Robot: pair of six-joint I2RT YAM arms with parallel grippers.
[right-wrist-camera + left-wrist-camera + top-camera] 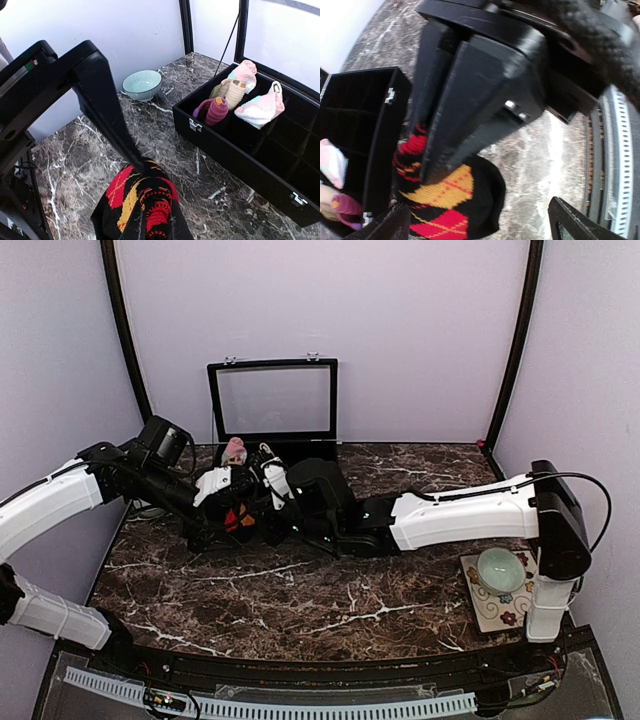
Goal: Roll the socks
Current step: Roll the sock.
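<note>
Right wrist view: my right gripper [142, 167] is pinched tight on the top of the black argyle sock [145, 205]. The sock bunches below the fingers over the marble tabletop [80, 150], just beside the front wall of the open black box [225, 145]. I cannot tell whether the sock rests on the tabletop. Seen from the left wrist, my left gripper [480, 222] is spread wide and grips nothing, close to that sock. The pink spotted sock [260, 107] lies in a compartment of the box, beside a tan-and-red roll [229, 91] and a magenta roll [214, 111].
</note>
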